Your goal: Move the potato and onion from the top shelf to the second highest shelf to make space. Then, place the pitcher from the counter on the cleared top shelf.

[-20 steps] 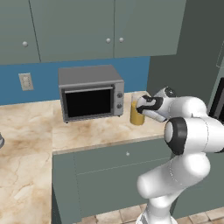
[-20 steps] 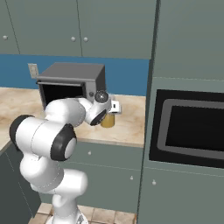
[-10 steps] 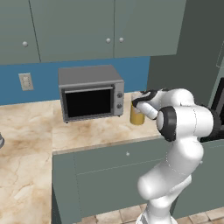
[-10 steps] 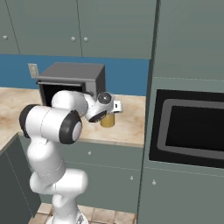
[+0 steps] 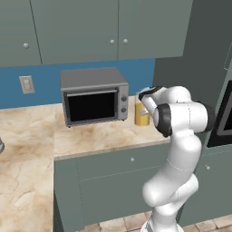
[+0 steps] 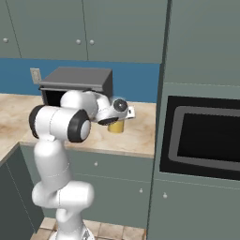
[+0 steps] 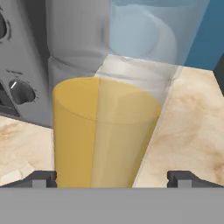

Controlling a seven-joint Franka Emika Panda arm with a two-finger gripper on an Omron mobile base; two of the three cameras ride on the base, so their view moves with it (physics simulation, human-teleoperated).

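Observation:
The pitcher [image 5: 142,116] [image 6: 116,126] stands upright on the counter [image 5: 99,136] just right of the toaster oven. It is clear, with orange-yellow liquid and a pale bluish top. In the hand view the pitcher [image 7: 105,131] looms close and sits between my two fingertips [image 7: 43,177]. My gripper [image 7: 112,177] [image 5: 146,97] [image 6: 120,110] is open at the pitcher's upper part, and no squeeze on it is visible. The potato, the onion and the top shelf are out of view.
The grey toaster oven [image 5: 93,97] [image 6: 77,79] [image 7: 22,65] stands close beside the pitcher's left. A tall cabinet column with a built-in black oven [image 6: 206,136] rises at the right. Upper cabinets [image 5: 90,27] hang above the counter.
My arm has swung its elbow round toward the counter while the hand stayed at the pitcher. The jaws have stayed open and the pitcher has shifted slightly toward the back wall.

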